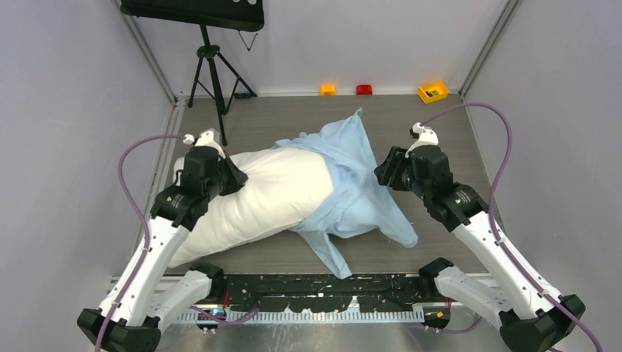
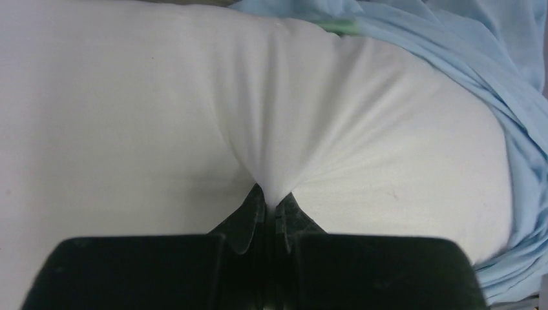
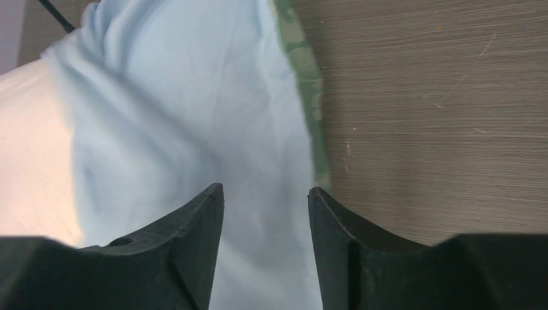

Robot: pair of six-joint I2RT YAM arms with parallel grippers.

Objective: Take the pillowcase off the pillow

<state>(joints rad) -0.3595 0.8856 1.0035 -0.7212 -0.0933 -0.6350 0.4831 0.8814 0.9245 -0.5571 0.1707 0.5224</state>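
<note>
The plump white rectangular pillow (image 1: 257,202) lies lengthwise left to right, the left gripper (image 2: 274,205) clamped on its fabric. The wrinkly light-blue pillowcase (image 1: 356,191) bunches over its right end, directly under the right gripper (image 3: 266,197), jaws apart, the nearer arm.

Bright, even light; wrist views soft, the pillow (image 2: 116,116) nearly overexposed.

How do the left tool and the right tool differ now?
The left tool is shut, pinching a fold of the white pillow; the right tool is open, gripping nothing. The left tool sits at the pillow's bare part; the right tool is over the light-blue pillowcase. Both are black.
</note>
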